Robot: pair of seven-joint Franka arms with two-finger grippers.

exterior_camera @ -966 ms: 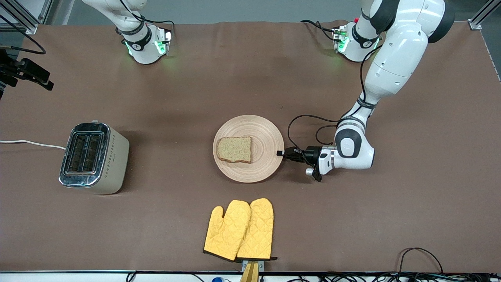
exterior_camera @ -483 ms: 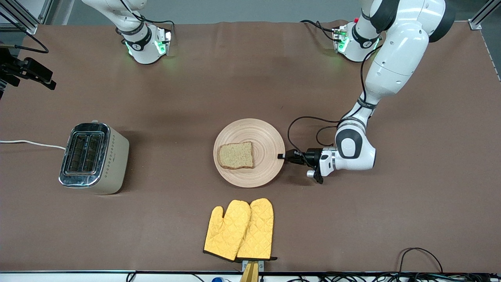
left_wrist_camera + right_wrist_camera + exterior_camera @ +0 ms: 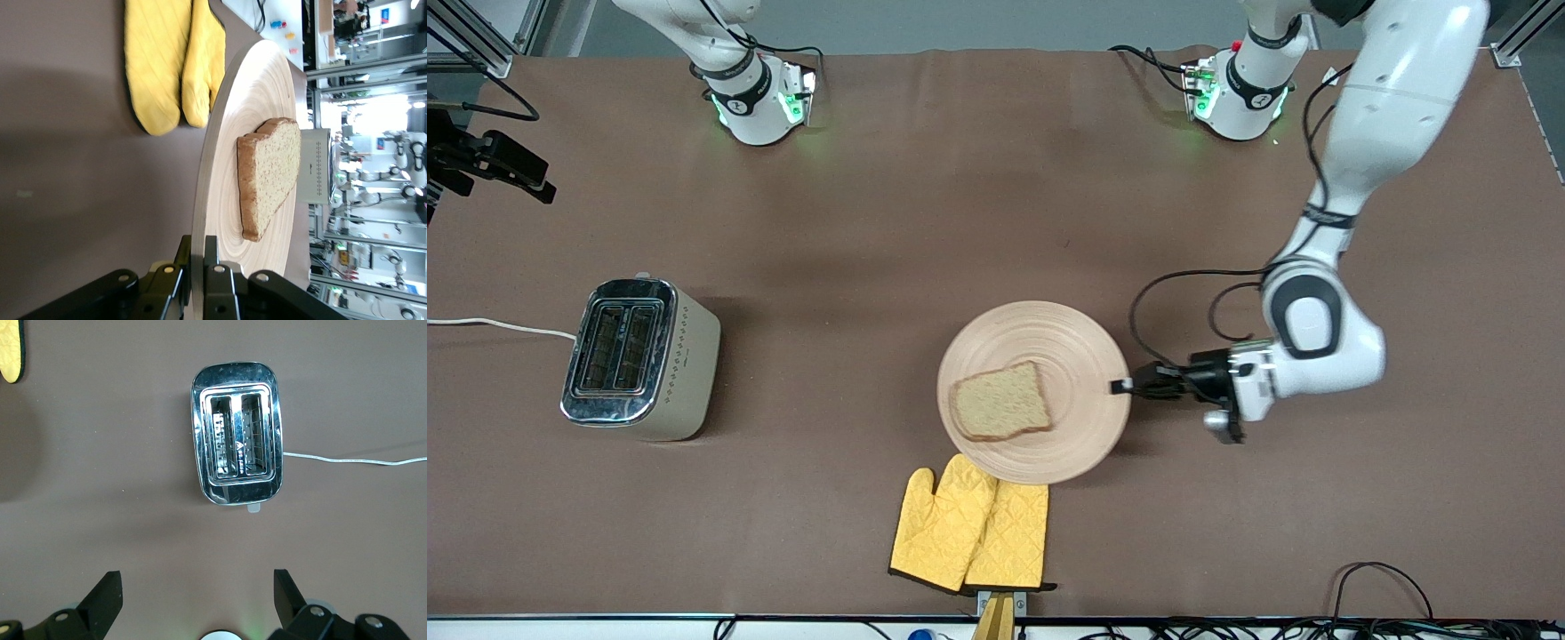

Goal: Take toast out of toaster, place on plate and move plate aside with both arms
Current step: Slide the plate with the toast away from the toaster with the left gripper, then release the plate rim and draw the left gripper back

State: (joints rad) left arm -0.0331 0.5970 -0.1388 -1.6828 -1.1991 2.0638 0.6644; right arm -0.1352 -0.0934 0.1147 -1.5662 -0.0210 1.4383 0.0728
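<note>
The left gripper (image 3: 1122, 386) was clamped on the plate's (image 3: 1076, 356) rim, toast (image 3: 1000, 402) lying on it; the right gripper (image 3: 197, 595) hung spread apart above the toaster (image 3: 237, 443).

One toast (image 3: 999, 400), one plate (image 3: 1067, 338), one toaster (image 3: 640, 358), two mitts (image 3: 969, 533).

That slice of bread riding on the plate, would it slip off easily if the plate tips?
Probably yes: the toast lies loose and flat on the plate, whose smooth wood looks shallow-rimmed. It seems light and stiff, so it would likely slide rather than flop. The left tool grips one edge only, so tilt seems possible.
</note>
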